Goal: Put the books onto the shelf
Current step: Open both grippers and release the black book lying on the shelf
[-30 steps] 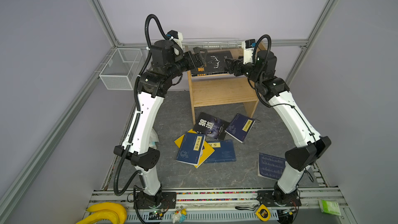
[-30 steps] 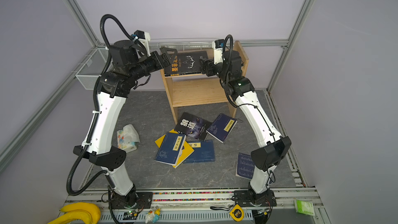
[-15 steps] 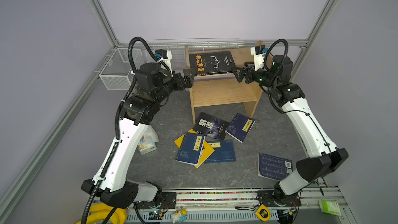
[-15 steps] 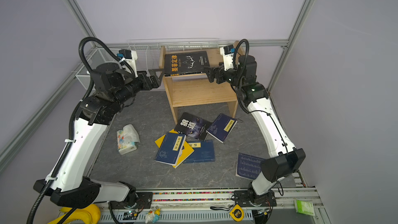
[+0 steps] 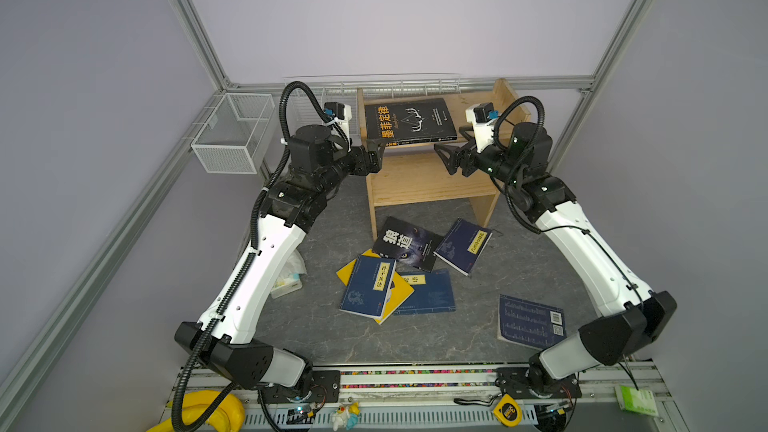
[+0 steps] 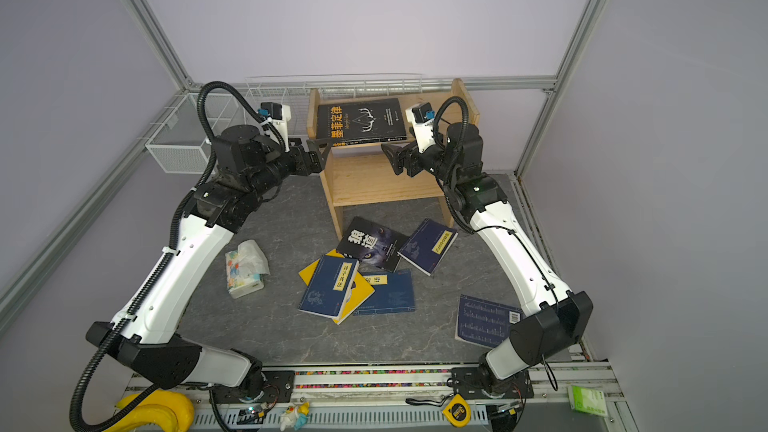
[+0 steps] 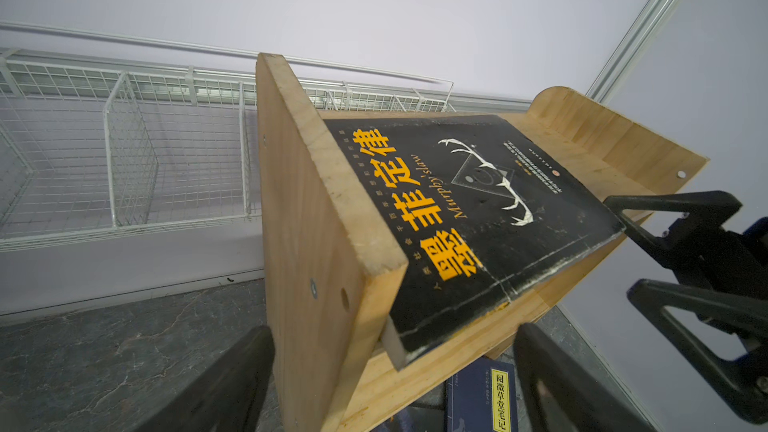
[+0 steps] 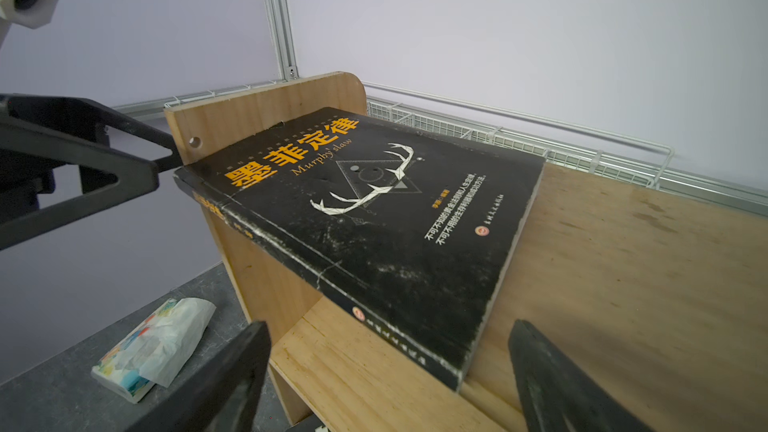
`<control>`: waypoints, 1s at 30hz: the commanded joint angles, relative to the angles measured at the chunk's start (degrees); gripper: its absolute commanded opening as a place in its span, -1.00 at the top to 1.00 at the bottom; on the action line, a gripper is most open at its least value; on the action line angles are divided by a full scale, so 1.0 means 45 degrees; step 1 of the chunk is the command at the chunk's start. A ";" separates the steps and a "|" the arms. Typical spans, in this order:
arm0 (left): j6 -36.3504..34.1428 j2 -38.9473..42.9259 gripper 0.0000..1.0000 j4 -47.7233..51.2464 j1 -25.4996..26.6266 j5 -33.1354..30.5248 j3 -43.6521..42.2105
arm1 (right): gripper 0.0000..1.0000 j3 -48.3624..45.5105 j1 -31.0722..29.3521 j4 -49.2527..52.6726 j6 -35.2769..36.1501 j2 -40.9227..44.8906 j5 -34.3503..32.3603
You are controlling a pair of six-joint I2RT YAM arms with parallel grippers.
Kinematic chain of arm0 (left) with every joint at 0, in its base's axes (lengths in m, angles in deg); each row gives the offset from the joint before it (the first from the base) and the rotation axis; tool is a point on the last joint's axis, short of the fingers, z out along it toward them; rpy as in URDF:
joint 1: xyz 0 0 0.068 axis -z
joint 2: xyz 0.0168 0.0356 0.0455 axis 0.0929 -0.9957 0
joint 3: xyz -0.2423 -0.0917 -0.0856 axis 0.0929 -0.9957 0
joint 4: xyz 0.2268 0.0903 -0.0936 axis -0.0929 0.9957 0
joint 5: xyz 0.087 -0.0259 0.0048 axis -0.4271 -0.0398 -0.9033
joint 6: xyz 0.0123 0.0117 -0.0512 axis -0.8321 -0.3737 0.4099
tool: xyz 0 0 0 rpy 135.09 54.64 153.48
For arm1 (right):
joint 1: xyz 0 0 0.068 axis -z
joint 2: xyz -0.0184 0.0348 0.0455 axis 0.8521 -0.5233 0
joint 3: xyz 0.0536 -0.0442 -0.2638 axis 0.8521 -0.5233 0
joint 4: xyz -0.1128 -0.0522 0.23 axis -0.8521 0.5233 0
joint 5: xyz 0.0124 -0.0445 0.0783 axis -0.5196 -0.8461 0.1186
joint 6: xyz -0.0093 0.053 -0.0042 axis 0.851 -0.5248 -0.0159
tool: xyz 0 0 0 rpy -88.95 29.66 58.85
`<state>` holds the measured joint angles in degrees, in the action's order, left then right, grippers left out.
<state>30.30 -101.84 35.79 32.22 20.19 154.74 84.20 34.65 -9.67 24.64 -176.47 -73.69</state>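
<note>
A black book (image 5: 409, 121) with orange lettering lies flat on the top board of the wooden shelf (image 5: 428, 184), in the upper middle of both top views. Its spine sticks out a little over the front edge. The back of the lower board is hidden under the top board.

The left gripper (image 5: 376, 155) hangs just beside the shelf's left side panel, jaws spread wide and holding nothing. In the left wrist view only its two blurred finger ends show, cut off by the bottom edge. The right gripper (image 5: 443, 158) stands in front of the shelf's right half, also wide open and empty. In the left wrist view its upper finger ends right at the black book's corner; whether it touches cannot be told.

The other books lie on the floor in the lower middle of the top views. A wolf-cover book (image 5: 405, 243) sits near the shelf's left leg, with a labelled navy book (image 5: 463, 245) at its right edge. Below them a yellow book (image 5: 400, 293) is mostly covered by a top navy book (image 5: 368, 286), so only its corners show and its cover cannot be read. A flat navy book (image 5: 432, 295) beside it has its title label partly covered. A face-down navy book (image 5: 530, 322) lies apart at the lower right, one corner behind the right arm.

A tissue pack (image 5: 293, 276) at the left of the floor is mostly hidden behind the left arm in a top view. A yellow thing (image 5: 208, 411) at the bottom left is cut off by the frame and crossed by a cable; what it is cannot be told.
</note>
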 commanded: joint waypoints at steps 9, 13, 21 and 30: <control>-0.0922 0.0085 -0.80 -0.0783 -0.0005 0.0179 -0.0755 | -0.66 -0.0349 -0.0053 0.0416 -0.0315 -0.0731 -0.1215; -0.1194 -0.0008 -0.80 -0.0602 -0.0013 0.0006 -0.0768 | -0.61 -0.0270 -0.0140 0.0494 -0.0394 -0.0829 -0.1510; -0.1159 -0.0225 -0.63 -0.0911 -0.0004 -0.0469 -0.0758 | -0.52 -0.0174 -0.0342 0.0666 -0.0279 -0.0983 -0.1469; -0.1126 -0.0346 -0.52 -0.1090 -0.0011 -0.1256 -0.0827 | -0.45 0.0128 -0.0609 0.0828 -0.0152 -0.1258 -0.1522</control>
<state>26.41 -102.74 32.21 32.29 16.70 151.22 85.77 32.49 -12.49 24.37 -179.03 -80.31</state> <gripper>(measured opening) 0.761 0.728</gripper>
